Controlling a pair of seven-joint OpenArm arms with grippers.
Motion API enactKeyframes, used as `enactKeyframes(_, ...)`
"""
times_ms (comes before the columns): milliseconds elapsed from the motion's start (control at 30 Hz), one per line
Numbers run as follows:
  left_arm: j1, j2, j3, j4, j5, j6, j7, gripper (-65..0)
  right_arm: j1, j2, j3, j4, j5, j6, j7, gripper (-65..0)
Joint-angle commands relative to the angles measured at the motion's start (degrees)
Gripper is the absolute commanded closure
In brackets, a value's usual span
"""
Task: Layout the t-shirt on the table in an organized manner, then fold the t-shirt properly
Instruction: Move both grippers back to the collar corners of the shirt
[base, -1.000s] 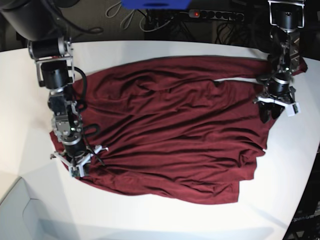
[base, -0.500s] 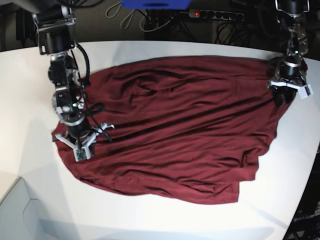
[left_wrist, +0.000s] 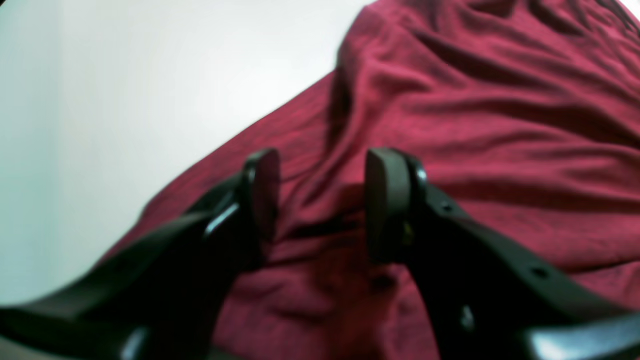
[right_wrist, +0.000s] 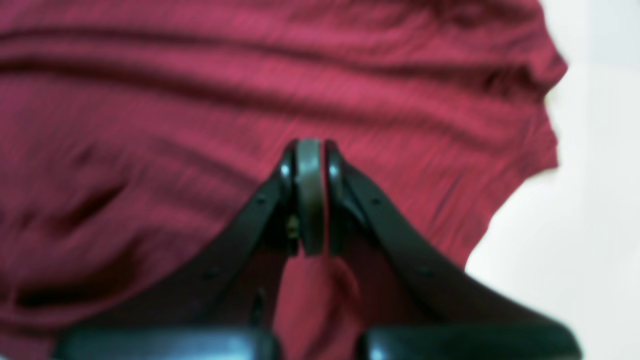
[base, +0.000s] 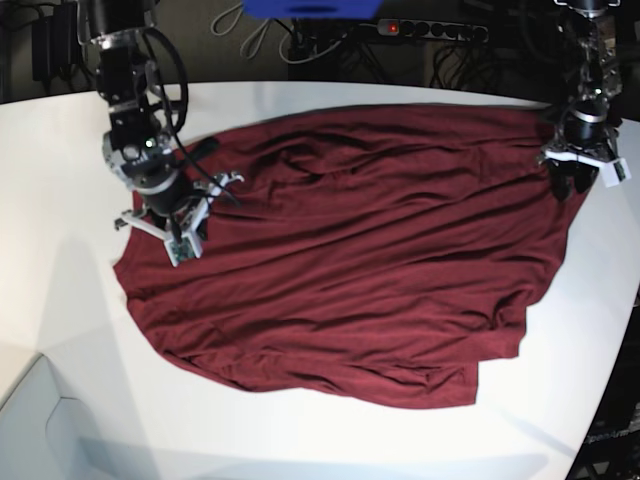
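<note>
Nothing here is giving me any words, numbers, brand names or signs to read. The t-shirt (base: 350, 250) is showing plain maroon cloth with no print, and the table (base: 60, 200) is showing plain white. The small white tags on the grippers are showing no readable marks from where I am standing, and both wrist views are looking too blurred for any fine lettering.
</note>
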Motion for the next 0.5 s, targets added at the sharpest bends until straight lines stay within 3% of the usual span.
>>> enactKeyframes(0,-0.3,-1.37,-0.52,1.56,-0.43,-0.23,-1.72,-27.5,-0.89,0.43,0.25,1.69,0.05,0.14,0.9,0.0)
enactKeyframes(467,-1.62,-1.37,-0.52,8.59,-0.43,-0.23,-1.72,-27.5,-11.26,-0.72,8.78,-0.33,0.05,0.23,1.87,0.0)
